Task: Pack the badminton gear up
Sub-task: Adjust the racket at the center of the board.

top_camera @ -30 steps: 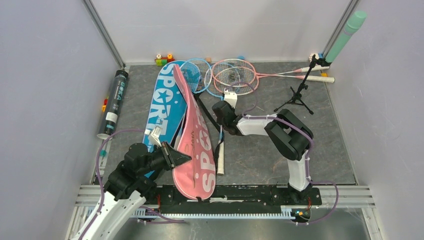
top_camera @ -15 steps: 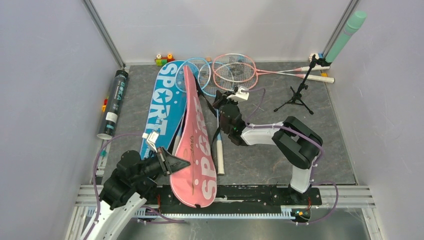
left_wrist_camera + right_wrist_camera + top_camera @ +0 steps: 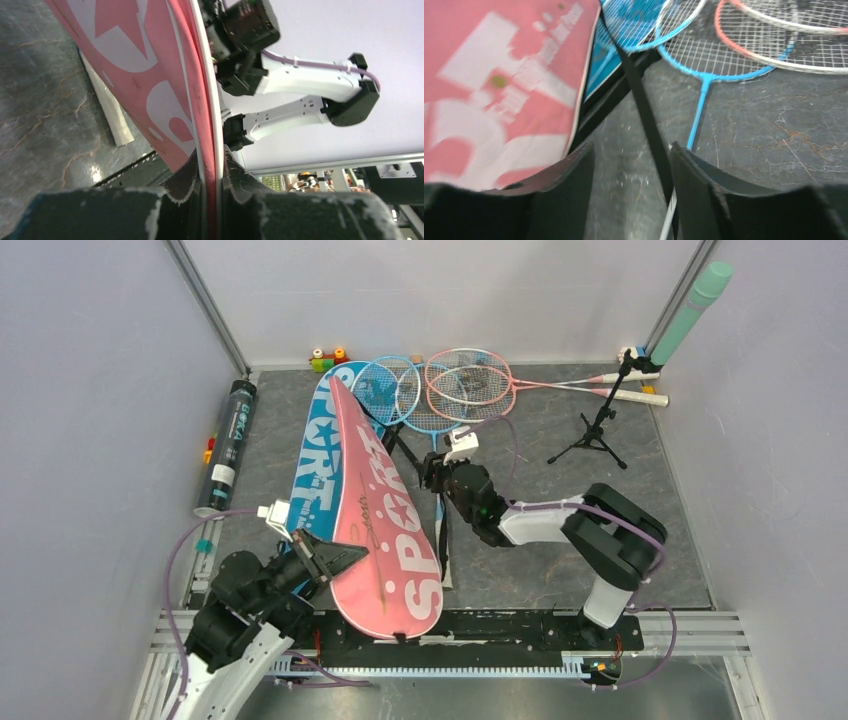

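Observation:
My left gripper [image 3: 335,558] is shut on the edge of the pink "SPORT" bag [image 3: 385,520], which lies tilted across the blue bag [image 3: 318,455]. In the left wrist view the bag's pink rim [image 3: 210,115] runs between the two closed fingers of the left gripper [image 3: 212,165]. My right gripper [image 3: 432,472] stands open just right of the pink bag, low over a black strap [image 3: 644,115] and a blue racket's shaft [image 3: 698,115]; the right gripper [image 3: 631,155] holds nothing. Blue rackets [image 3: 400,390] and pink rackets [image 3: 470,375] lie at the back. A dark tube [image 3: 228,445] lies at the left.
A black tripod stand [image 3: 597,425] is at the back right, with a green cylinder [image 3: 692,312] leaning in the corner behind it. Toy blocks [image 3: 328,359] sit by the back wall. Walls close in both sides. The metal rail [image 3: 500,625] runs along the near edge.
The right gripper has opened and risen at the bag's right side. The left arm rose, swinging the pink bag's far end leftward over the blue bag.

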You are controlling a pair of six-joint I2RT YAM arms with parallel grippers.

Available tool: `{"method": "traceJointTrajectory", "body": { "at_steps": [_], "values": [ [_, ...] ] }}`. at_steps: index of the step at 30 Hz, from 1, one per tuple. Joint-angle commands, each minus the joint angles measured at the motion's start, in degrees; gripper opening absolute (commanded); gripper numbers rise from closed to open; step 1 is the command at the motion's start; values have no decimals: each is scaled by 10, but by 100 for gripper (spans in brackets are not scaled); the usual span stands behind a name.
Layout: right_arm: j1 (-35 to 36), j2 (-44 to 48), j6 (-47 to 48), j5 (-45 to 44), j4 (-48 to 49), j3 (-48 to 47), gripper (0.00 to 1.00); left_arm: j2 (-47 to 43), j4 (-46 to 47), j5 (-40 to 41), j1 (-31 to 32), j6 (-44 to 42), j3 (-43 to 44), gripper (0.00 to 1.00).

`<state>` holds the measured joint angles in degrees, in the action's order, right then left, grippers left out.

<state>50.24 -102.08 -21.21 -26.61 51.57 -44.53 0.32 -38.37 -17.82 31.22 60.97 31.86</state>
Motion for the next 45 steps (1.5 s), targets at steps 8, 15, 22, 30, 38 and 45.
{"method": "traceJointTrajectory", "body": {
  "at_steps": [8, 15, 22, 30, 38, 45],
  "values": [
    [-13, 62, -26, 193, -327, -22, 69, 60, 285, -105, -1, 99, -104, 2],
    [-29, -34, -51, 129, -364, -116, 63, 75, 104, -97, -1, 40, -75, 2],
    [-52, -131, -73, -12, -406, -236, 57, 51, 51, -95, -1, 30, -81, 2],
    [-95, -163, -89, 27, -338, -248, 54, 42, 45, -102, -2, 38, -105, 2],
    [-106, -233, -84, 14, -343, -323, 52, 47, 27, -89, -2, 26, -100, 2],
    [-106, -279, -141, 0, -413, -377, 36, 49, 27, -89, -1, 26, -99, 2]
  ]
}}
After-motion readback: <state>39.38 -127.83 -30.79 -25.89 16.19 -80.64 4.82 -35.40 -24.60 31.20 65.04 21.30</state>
